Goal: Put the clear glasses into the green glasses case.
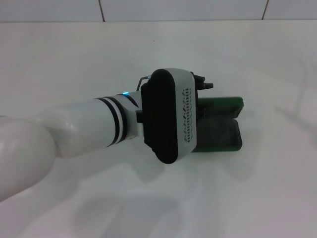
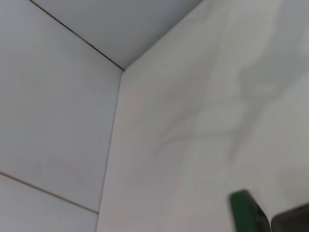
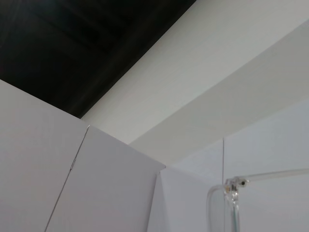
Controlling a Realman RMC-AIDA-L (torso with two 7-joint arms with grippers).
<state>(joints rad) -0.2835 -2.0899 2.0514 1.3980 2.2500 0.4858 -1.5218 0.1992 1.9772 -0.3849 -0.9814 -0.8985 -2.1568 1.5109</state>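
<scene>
The green glasses case lies open on the white table right of centre, its lid folded back on the far side. My left arm reaches in from the left, and its wrist body covers the case's left part. The left gripper shows only as black parts at the case's far left corner. A green edge of the case appears in the left wrist view. A hinge and arm of the clear glasses show close up in the right wrist view, against wall and ceiling. The right gripper is out of view.
The white table stretches around the case, with a tiled wall along its far edge. The left forearm crosses the left half of the table.
</scene>
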